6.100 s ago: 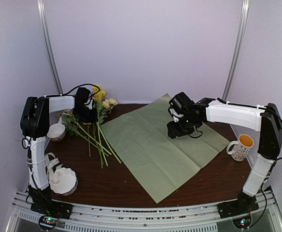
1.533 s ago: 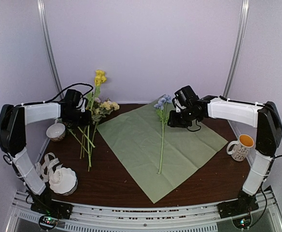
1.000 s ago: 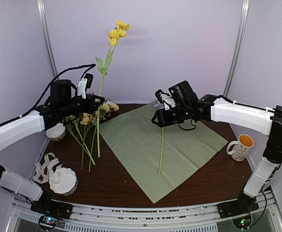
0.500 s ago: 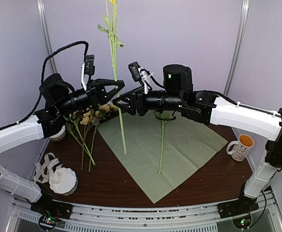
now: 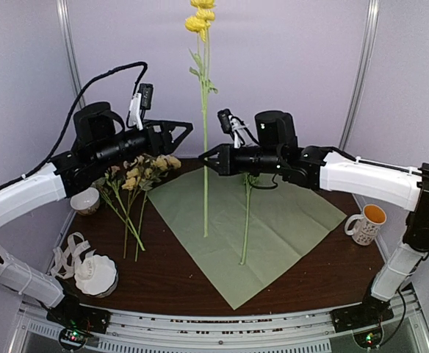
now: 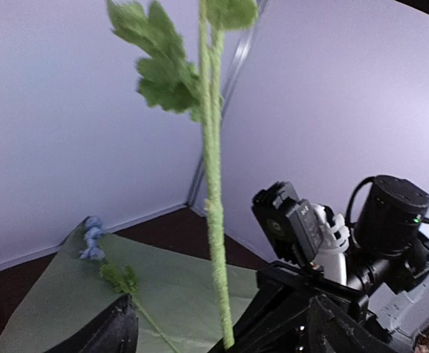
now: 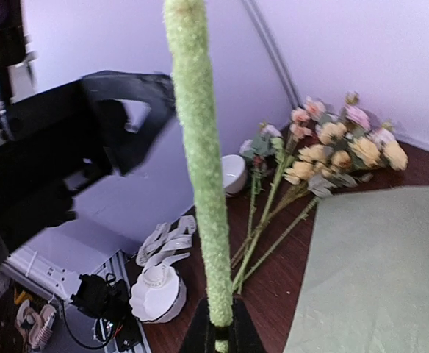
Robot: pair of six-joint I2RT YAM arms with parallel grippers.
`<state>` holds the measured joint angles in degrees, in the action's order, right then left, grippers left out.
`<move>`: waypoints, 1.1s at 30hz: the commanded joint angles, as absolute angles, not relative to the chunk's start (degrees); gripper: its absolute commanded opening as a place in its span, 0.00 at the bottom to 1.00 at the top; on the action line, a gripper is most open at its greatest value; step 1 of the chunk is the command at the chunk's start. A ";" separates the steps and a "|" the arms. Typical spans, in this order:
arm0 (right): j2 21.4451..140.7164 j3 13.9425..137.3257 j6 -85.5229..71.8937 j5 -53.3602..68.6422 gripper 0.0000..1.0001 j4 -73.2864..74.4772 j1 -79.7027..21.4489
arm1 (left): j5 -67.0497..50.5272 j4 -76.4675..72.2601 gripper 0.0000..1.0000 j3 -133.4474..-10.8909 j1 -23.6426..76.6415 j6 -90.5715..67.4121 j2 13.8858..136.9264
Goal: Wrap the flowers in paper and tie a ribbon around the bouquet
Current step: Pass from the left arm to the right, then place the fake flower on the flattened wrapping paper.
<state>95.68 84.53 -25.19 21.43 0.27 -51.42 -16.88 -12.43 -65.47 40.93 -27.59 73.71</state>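
A yellow flower point(image 5: 200, 18) stands upright on its long stem point(image 5: 205, 147) above the sage green paper point(image 5: 280, 220). My right gripper point(image 5: 206, 158) is shut on that stem point(image 7: 200, 184), seen between the closed fingers point(image 7: 220, 331). Just left of the stem, my left gripper point(image 5: 181, 140) is open and touches nothing; the stem point(image 6: 214, 220) rises just beyond its spread fingers point(image 6: 119, 331). A blue flower point(image 5: 245, 220) lies on the paper. The other flowers point(image 5: 137, 176) lie on the table at left. The ribbon point(image 5: 67, 254) lies loose at front left. No peach-pink paper or bouquet is in view.
A white scalloped bowl point(image 5: 97, 273) sits by the ribbon at the front left. A small white bowl point(image 5: 87, 200) stands behind it. A mug point(image 5: 365, 223) is at the right table edge. Metal posts run up the back wall.
The left gripper has opened and let go of the yellow flower's stem. The right gripper has shut on it, and the flower has shifted right over the paper.
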 commanded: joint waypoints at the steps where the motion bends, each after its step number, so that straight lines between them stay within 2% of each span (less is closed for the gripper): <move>1: 95.53 79.02 -36.91 22.36 0.00 8.69 -42.97 | 9.13 13.01 0.85 -72.79 38.75 -23.23 78.52; 3: 97.67 75.84 -39.63 26.57 0.00 9.91 -39.24 | 8.34 18.88 0.84 -75.19 37.34 -21.60 81.80; 6: 100.41 72.02 -39.90 25.31 0.00 9.94 -35.84 | 7.15 23.53 0.84 -76.07 36.57 -21.67 85.25; 17: 110.66 75.85 -36.27 22.84 0.00 17.73 -29.88 | 0.26 22.90 0.82 -69.94 28.88 -26.04 93.16; 18: 111.00 75.61 -36.46 22.99 0.03 17.60 -29.76 | -0.22 22.79 0.81 -69.30 27.96 -26.61 94.14; 22: 111.16 75.82 -35.63 20.36 0.29 19.34 -29.71 | 1.50 22.92 0.78 -69.23 25.16 -27.43 97.91; 30: 105.67 75.66 -32.58 12.74 0.31 23.92 -30.71 | 6.14 26.06 0.78 -72.59 19.60 -26.52 102.22; 33: 103.78 75.47 -31.24 10.96 0.32 25.01 -31.61 | 7.00 26.06 0.65 -71.81 16.15 -26.49 102.61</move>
<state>108.57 74.28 -33.85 16.03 22.22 -30.57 4.32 25.76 -70.67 20.64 -26.63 102.32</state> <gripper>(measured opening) 0.313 0.725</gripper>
